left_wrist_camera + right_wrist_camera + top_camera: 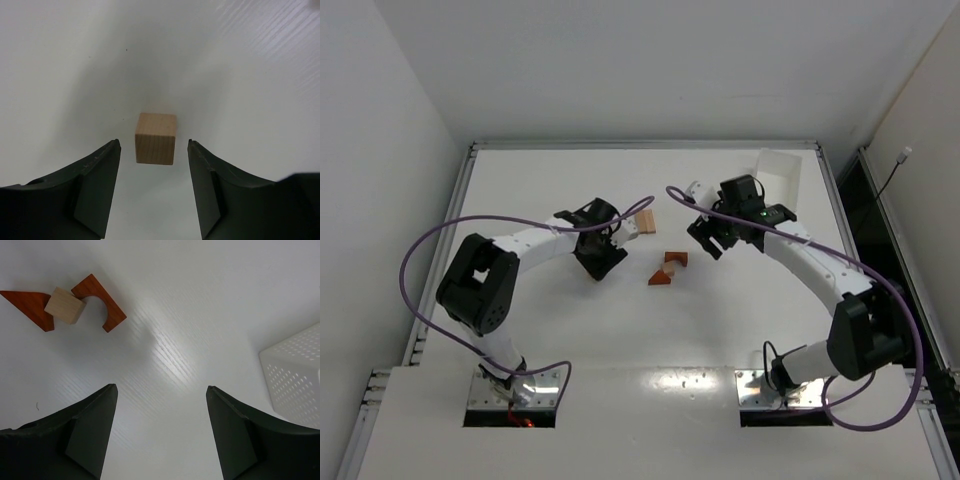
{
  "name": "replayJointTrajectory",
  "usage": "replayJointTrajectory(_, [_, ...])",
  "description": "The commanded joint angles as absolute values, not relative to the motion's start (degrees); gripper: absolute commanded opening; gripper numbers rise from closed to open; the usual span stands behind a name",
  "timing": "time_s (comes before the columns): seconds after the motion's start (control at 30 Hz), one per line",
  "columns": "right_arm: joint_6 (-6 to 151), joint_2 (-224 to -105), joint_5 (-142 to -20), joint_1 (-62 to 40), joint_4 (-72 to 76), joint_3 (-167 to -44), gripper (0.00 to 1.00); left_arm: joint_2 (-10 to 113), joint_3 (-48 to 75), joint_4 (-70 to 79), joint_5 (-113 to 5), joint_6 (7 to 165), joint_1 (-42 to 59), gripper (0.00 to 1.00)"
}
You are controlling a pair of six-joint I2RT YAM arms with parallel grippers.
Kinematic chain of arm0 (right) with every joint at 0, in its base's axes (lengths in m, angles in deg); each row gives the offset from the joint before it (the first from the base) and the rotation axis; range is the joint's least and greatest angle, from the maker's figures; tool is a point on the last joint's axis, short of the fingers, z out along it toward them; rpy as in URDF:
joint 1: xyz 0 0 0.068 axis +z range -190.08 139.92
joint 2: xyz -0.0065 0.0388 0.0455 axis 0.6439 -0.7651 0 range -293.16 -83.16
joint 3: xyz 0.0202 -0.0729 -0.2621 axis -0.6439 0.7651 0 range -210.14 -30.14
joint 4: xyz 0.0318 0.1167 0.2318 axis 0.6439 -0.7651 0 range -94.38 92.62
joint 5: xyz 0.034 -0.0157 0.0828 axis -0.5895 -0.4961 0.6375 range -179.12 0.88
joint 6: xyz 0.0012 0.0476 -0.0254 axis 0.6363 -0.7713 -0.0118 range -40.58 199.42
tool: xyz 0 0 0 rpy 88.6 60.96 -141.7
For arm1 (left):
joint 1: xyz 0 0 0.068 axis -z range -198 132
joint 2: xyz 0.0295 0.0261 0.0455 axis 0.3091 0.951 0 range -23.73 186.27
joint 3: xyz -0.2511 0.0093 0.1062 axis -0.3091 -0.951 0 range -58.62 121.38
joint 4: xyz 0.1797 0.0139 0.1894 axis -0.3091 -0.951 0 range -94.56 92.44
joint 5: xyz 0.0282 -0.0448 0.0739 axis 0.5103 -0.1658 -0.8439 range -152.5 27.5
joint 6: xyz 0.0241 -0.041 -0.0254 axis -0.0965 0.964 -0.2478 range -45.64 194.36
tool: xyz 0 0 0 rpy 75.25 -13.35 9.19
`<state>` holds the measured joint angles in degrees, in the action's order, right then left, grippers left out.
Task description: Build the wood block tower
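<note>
We see left gripper [153, 142] open astride tan block [155, 138], pads not touching it, right gripper [161, 388] wide, empty, near three clustered blocks [65, 305]

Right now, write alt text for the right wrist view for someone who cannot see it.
Three small wooden blocks huddle at upper left on the white table: a reddish-brown wedge, a light tan cube and a reddish-brown arch, the cube between them. Open, empty jaws frame the bottom; a white perforated tray pokes in at right.

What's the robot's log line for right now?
left tool: open, facing tan block | right tool: open, empty | wedge, arch, cube: clustered, unstacked
</note>
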<state>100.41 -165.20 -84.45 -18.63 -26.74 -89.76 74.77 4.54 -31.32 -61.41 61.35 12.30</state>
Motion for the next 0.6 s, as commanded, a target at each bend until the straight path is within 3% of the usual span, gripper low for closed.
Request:
replayJointTrajectory(0.0, [99.8, -165.6, -84.1, -19.3, -24.6, -92.7, 0.69, 75.2, 6.1, -31.1, -59.2, 59.5, 12.1, 0.53])
replayJointTrajectory(0.2, [99.8, -166.1, -84.1, -19.3, -24.6, -93.2, 0.69, 76.9, 6.1, -31.7, -57.9, 58.9, 11.0, 0.49])
replayJointTrajectory(0.3, [99.8, -166.7, -84.1, -19.3, -24.6, -93.8, 0.69, 77.5, 6.1, -31.7, -57.9, 58.9, 10.4, 0.42])
replayJointTrajectory(0.4, [99.8, -166.7, -84.1, -19.3, -24.6, -93.8, 0.69, 78.1, 6.1, -31.7, -57.9, 58.9, 9.9, 0.28])
replayJointTrajectory(0.5, [99.8, -166.7, -84.1, -19.3, -24.6, -93.8, 0.69, 78.7, 6.6, -31.7, -59.6, 59.4, 9.9, 0.02])
replayJointTrajectory(0.57, [99.8, -166.7, -84.7, -19.3, -24.1, -93.8, 0.69, 78.7, 7.3, -31.7, -59.6, 61.1, 9.9, 0.0])
